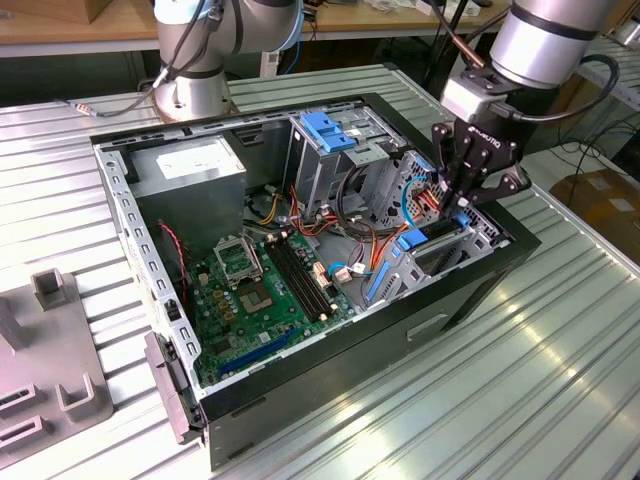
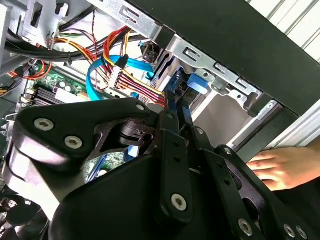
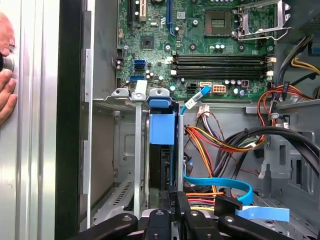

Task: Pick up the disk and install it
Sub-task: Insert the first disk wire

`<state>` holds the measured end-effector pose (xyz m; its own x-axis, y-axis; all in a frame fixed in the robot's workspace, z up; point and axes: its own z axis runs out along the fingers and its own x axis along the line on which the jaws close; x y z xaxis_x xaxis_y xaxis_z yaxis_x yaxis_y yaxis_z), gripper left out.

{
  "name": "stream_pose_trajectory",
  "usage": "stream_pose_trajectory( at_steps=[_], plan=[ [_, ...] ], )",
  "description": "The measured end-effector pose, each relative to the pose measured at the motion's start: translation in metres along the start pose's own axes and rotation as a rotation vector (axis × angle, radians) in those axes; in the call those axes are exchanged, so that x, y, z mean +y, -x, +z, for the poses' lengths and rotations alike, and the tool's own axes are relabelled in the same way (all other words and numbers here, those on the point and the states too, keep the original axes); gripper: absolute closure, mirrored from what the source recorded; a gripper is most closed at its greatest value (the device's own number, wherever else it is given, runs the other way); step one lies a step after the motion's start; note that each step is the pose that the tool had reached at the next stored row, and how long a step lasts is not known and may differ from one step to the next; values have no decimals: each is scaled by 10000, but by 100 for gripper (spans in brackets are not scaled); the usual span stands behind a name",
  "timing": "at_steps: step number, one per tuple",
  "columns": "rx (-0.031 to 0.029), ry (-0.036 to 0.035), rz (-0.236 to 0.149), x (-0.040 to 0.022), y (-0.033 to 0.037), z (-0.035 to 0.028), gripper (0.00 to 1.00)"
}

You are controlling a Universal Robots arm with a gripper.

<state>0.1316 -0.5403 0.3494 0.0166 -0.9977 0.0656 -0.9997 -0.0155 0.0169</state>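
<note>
Disk (image 3: 162, 137) upright in the computer case's (image 1: 470, 290) drive bay, hand (image 1: 462, 207) closed on its edge

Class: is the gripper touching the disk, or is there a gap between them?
Touching. In the second wrist view the gripper has its fingers closed flat against both sides of the blue-railed disk, with no gap.

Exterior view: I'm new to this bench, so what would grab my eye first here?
The open computer case with its green motherboard fills the middle of the table. The gripper reaches into the case's drive bay at the exterior view's right, shut on the blue-railed disk. A hand rests outside the case.
</note>
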Motion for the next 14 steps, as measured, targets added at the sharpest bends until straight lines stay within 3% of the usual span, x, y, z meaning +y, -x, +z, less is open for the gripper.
stream_pose_trajectory(
  at_steps=[3,14],
  plan=[
    [-11,-13,-1,4,-28,10,83],
    [-10,-65,-49,18,-26,35,83]
  ],
)
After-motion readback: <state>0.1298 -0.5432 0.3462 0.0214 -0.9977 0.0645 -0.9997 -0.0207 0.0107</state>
